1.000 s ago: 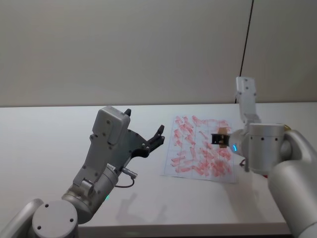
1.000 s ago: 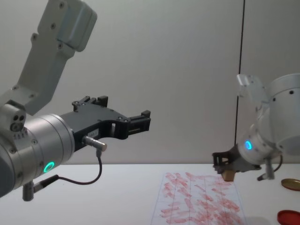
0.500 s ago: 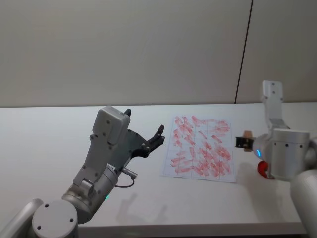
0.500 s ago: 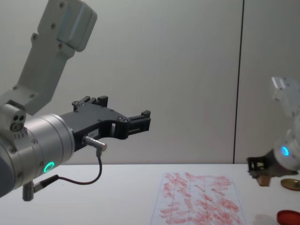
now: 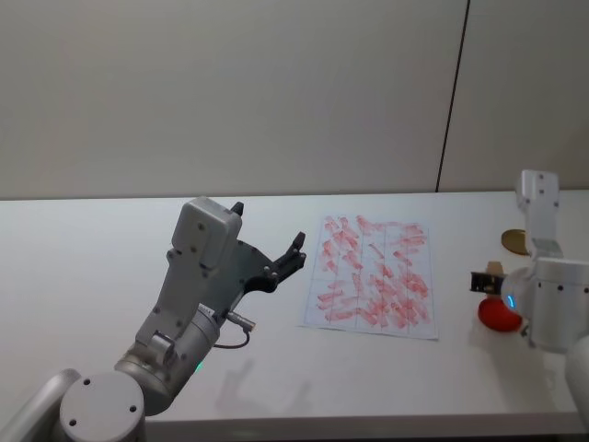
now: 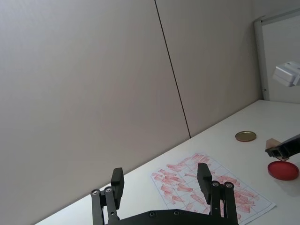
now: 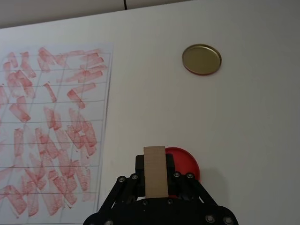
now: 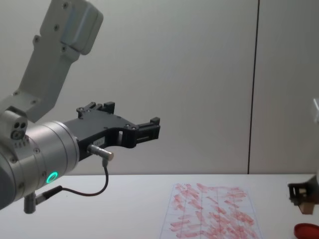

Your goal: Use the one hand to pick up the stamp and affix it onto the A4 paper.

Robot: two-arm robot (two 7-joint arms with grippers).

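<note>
The stamp (image 7: pixel 155 171), a small tan wooden block, is held between the jaws of my right gripper (image 7: pixel 155 180), which is shut on it. This gripper (image 5: pixel 484 279) hovers over the red dish (image 5: pixel 498 315), to the right of the A4 paper (image 5: pixel 373 275). From the chest, the stamp (image 8: pixel 308 205) hangs above the dish (image 8: pixel 306 231) at the right edge. The paper (image 8: pixel 213 215) lies flat, covered in red stamp marks. My left gripper (image 5: pixel 287 260) is raised and open, left of the paper, holding nothing; its fingers (image 6: pixel 204 176) show in the left wrist view.
A round brass-coloured disc (image 7: pixel 201 59) lies on the white table (image 5: pixel 92 249) beyond the red dish, near the far right. A grey wall stands behind the table. The table's front edge runs close to my body.
My right gripper has carried the stamp rightward off the paper and now holds it over the red dish. The left arm has not moved.
</note>
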